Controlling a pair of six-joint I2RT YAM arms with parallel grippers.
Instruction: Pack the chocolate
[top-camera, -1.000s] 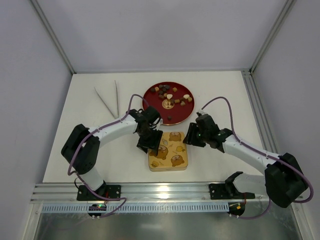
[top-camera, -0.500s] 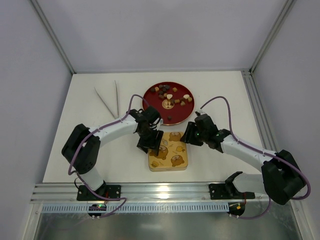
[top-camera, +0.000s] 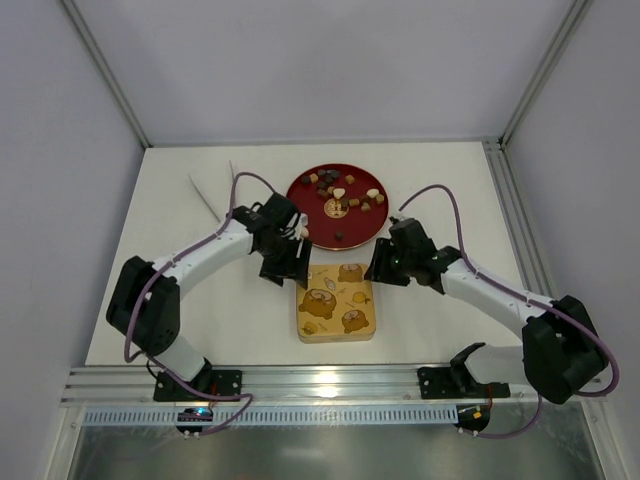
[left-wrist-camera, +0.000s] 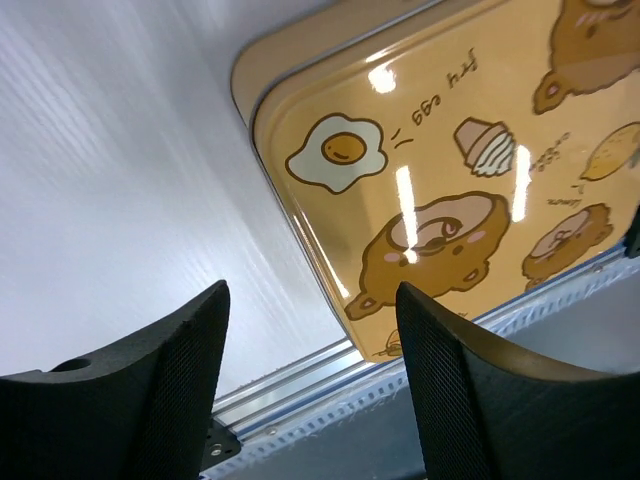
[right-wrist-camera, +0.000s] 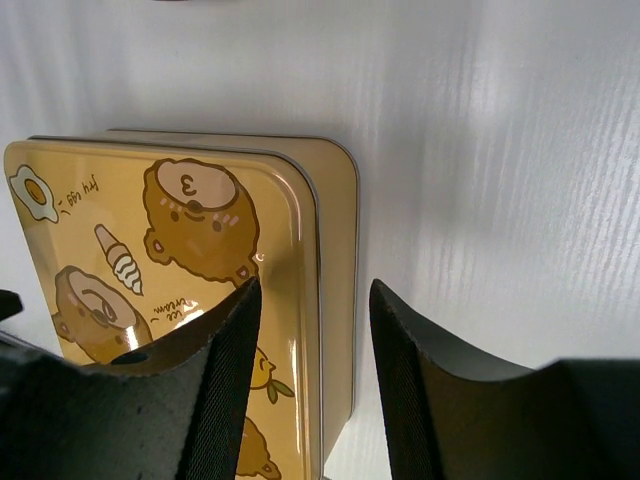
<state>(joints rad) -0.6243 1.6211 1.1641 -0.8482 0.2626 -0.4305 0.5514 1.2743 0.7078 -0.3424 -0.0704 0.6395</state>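
Many chocolate pieces (top-camera: 340, 192) are seen on the round red plate (top-camera: 366, 226) toward the bench's (top-camera: 180, 300) far edge, beyond both grippers. The left gripper (left-wrist-camera: 310, 300) is held open and empty at the far-left corner of the lidded gold tin (top-camera: 336, 300). The right gripper (right-wrist-camera: 314, 290) is held open, empty, over its right edge.

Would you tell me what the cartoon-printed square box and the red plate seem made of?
The square box looks like thin printed tin, glossy: sharp light streaks on its lid and a pressed rim. The red plate seems plastic or lacquer, smooth dark red; the top view leaves that open.
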